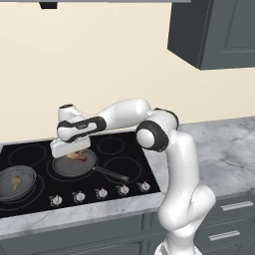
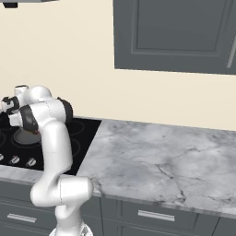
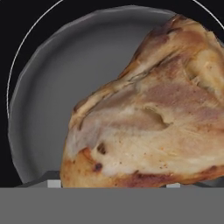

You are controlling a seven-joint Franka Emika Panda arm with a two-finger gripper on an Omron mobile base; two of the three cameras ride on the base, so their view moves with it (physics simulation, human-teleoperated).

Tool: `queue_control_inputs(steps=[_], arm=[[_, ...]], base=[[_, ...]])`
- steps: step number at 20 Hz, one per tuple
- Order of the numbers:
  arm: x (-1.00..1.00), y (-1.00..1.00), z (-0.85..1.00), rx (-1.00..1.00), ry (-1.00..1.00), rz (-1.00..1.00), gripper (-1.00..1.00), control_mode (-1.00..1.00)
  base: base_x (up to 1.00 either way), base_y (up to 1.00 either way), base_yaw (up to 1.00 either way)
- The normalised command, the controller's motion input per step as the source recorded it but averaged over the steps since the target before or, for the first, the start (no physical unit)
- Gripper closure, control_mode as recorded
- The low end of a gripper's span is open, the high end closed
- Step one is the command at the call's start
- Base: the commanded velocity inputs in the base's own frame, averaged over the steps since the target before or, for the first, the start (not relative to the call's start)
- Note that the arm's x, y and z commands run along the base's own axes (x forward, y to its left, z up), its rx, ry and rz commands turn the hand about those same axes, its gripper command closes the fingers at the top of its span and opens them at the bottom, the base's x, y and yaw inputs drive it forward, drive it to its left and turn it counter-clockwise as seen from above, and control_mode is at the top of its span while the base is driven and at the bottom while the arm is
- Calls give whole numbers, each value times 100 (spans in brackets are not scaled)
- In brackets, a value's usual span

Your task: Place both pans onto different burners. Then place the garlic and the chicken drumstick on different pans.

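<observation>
Drumstick brought over the second pan

The chicken drumstick [image 3: 148, 118] is seen just ahead of the fingers, over the shallow pan [image 1: 74, 164]; whether it is gripped cannot be told. The garlic [image 1: 16, 182] is kept apart in the deeper pan [image 1: 17, 183].

White arm [image 1: 174, 164]: rises lower right of left base view, elbow bent, forearm reaching left; gripper [image 1: 71, 152] pointing down at left-centre.
</observation>
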Motion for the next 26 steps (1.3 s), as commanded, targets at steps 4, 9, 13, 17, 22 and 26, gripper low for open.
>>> queue_control_inputs(steps=[4, 9, 13, 17, 22, 26], arm=[[0, 0, -4, -6, -12, 0, -100, -100], [0, 0, -4, -7, -13, 0, -100, -100], [0, -3, 2, -1, 0, 0, -100, -100], [-7, -28, -4, -14, -25, 18, -100, -100], [-4, -11, 23, -2, 3, 18, -100, -100], [3, 0, 63, 22, 79, 15, -100, -100]], base=[[0, 0, 0], [0, 0, 0], [0, 0, 0], [0, 0, 0], [0, 0, 0], [0, 0, 0]])
